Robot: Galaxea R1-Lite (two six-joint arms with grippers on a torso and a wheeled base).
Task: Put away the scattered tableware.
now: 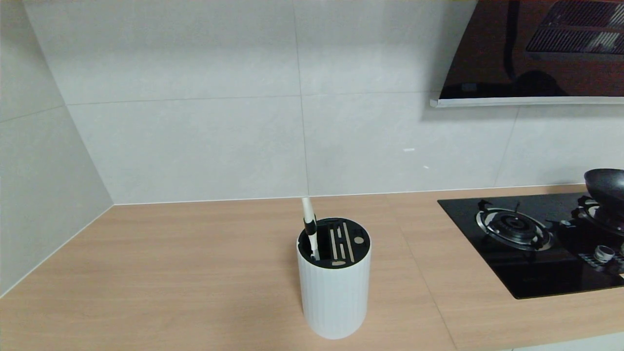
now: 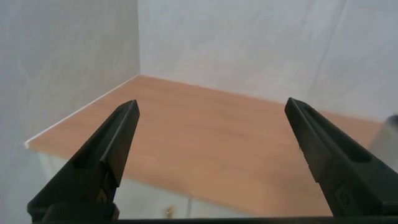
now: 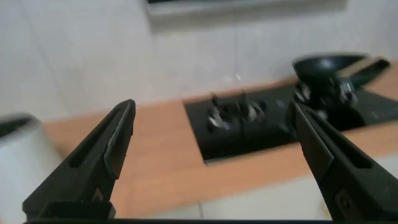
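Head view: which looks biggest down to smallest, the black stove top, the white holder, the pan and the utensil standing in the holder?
1. black stove top, even though the picture's edge cuts it.
2. white holder.
3 and 4. pan and utensil: unsure, since the pan sits farther off and is cut by the edge.

Head view overlooks the countertop point(image 1: 195, 273); wrist views, seemingly off its front edge, share it.

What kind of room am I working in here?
Most likely a home kitchen: a black gas hob with a dark pan on it, a range hood above, and a wooden countertop carrying a white utensil holder.
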